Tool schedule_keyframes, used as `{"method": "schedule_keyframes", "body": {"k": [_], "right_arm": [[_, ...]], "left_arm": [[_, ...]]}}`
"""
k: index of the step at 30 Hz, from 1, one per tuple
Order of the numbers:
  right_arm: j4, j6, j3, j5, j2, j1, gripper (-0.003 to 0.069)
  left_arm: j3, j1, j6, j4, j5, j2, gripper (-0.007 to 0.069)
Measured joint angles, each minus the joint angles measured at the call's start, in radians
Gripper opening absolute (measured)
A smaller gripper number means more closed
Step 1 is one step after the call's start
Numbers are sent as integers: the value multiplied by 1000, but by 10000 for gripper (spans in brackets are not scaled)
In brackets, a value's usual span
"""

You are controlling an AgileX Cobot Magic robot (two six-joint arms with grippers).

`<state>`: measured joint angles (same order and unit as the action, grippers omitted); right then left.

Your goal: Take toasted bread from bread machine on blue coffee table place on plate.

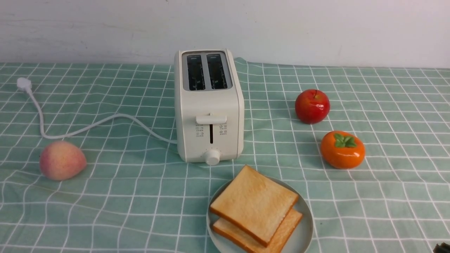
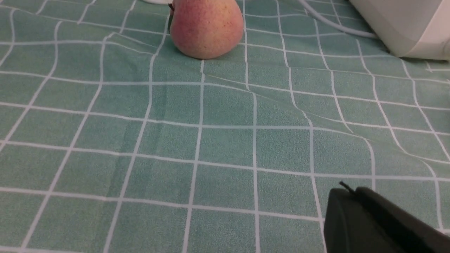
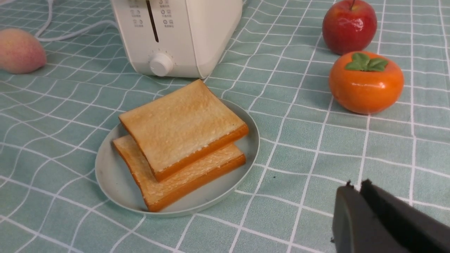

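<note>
The front view shows both slots [image 1: 205, 72] of the toaster [image 1: 188, 116], and there is no bread in them. The right wrist view cuts off the top of the toaster, so the slots can't be seen there. The left wrist view has just a corner of it.

The two slices of toast [image 1: 255, 203] are on the plate [image 1: 307, 225], one lying partly over the other and turned a bit. The front view cuts off the near edge of the plate, but the right wrist view shows the whole round plate and the brown crusts. The left wrist view doesn't show the toast.

The left end effector [image 2: 351, 191] is shut and holds nothing. It is out of the front view. The right end effector [image 3: 358, 188] is shut too, with nothing in it. The front view has only a small dark bit of it in the near right corner.

The plate sits on the tabletop [image 1: 123, 196], near the front of the toaster. The red apple [image 1: 312, 106] and the orange persimmon [image 1: 342, 150] are to the right of the toaster, close to each other. The peach [image 1: 62, 160] is well off to the left. The white cord [image 1: 81, 130] runs from the toaster past the peach to its plug [image 1: 24, 84]. Nothing lies on top of the toast.
</note>
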<state>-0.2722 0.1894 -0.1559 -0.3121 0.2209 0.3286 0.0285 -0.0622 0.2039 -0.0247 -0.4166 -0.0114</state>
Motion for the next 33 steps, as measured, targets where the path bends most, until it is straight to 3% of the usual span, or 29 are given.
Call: {"method": "schedule_keyframes", "body": {"k": [22, 28, 33], "right_arm": [[0, 0, 0, -4, 0, -6, 50], [0, 0, 0, -9, -78, -165, 57], [0, 0, 0, -11, -147, -241, 63]], "left_arm": [[0, 0, 0, 0, 0, 0, 15], [0, 0, 0, 0, 0, 0, 15], [0, 0, 0, 0, 0, 0, 15]]}}
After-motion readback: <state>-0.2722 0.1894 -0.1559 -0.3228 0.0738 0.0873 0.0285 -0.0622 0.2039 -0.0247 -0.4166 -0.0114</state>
